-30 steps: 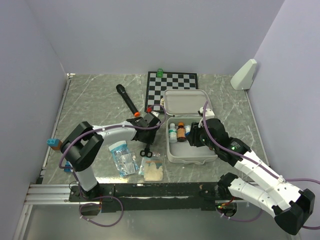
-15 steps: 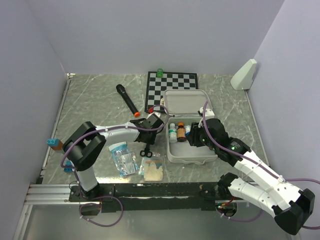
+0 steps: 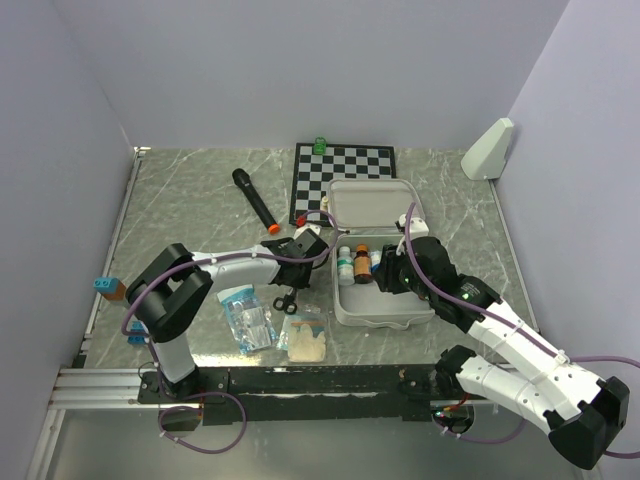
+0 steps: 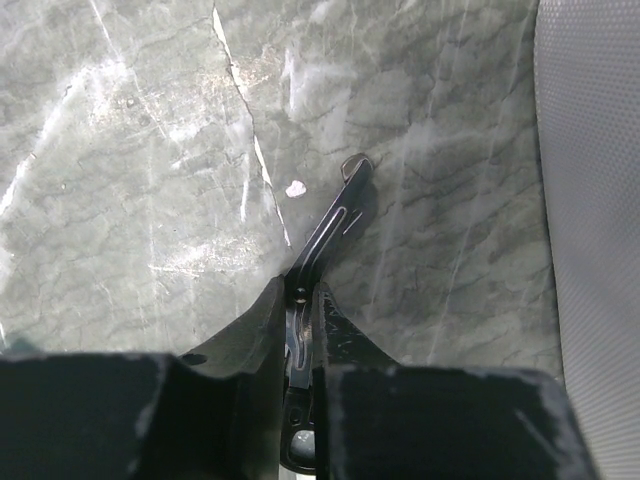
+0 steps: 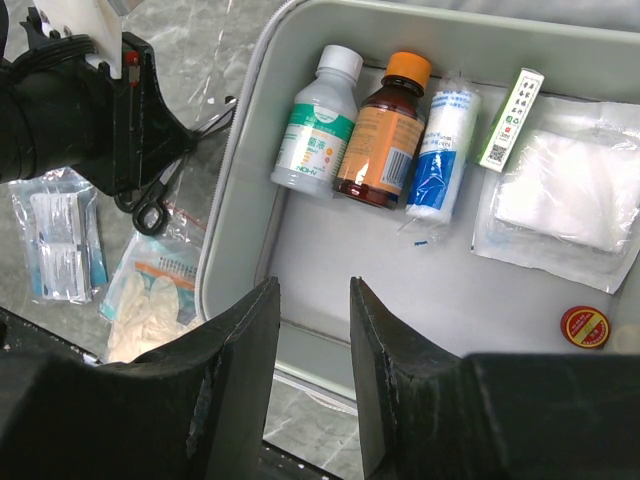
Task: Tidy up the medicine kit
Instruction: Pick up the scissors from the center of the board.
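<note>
The left gripper [image 4: 299,290] has its jaws pinched on the small black scissors [image 4: 335,215], whose blades poke out ahead over the table [image 4: 150,150], probably ready for a lift into the open medicine kit [image 3: 385,308] just to their right. The right gripper [image 5: 313,288] hovers above the kit's tray, jaws apart and holding nothing, seemingly waiting its turn. Print on the white bottle [image 5: 320,125], amber bottle [image 5: 385,135] and slim box [image 5: 512,118] is too small to read.
</note>
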Available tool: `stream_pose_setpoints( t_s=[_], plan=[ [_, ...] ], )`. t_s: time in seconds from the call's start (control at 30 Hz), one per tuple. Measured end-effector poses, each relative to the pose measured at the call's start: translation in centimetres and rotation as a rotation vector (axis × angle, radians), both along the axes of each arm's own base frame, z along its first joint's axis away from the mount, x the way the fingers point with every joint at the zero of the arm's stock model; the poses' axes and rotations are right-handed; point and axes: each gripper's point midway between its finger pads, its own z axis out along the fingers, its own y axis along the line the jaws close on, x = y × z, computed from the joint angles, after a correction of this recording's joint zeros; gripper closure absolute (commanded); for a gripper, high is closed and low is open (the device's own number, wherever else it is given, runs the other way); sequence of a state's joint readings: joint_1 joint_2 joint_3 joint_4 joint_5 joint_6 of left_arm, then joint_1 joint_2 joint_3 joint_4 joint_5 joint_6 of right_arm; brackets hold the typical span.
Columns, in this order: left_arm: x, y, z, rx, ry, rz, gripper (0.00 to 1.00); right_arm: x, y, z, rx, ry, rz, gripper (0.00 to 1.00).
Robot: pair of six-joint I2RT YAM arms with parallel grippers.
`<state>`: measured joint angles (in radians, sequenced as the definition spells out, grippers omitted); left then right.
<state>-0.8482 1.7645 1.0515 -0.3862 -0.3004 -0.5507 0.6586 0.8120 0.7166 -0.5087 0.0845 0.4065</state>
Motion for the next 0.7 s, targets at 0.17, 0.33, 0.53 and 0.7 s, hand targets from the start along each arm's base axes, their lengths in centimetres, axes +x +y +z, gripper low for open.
stream_pose_setpoints(
  t_s=[0.17, 0.33, 0.53, 0.7],
  plan=[
    [0.0, 0.1, 0.0, 0.003, -0.005, 0.012, 0.98, 0.0, 0.0, 0.0, 0.000, 0.000, 0.000, 0.59],
    [-0.1, 0.6, 0.1, 0.028, 0.000, 0.019, 0.99, 0.0, 0.0, 0.0, 0.000, 0.000, 0.000, 0.59],
    [-0.4, 1.4, 0.2, 0.062, 0.012, 0.025, 0.99, 0.0, 0.0, 0.0, 0.000, 0.000, 0.000, 0.59],
    [-0.5, 1.6, 0.7, 0.069, 0.009, 0.028, 0.99, 0.0, 0.0, 0.0, 0.000, 0.000, 0.000, 0.59]
  ],
)
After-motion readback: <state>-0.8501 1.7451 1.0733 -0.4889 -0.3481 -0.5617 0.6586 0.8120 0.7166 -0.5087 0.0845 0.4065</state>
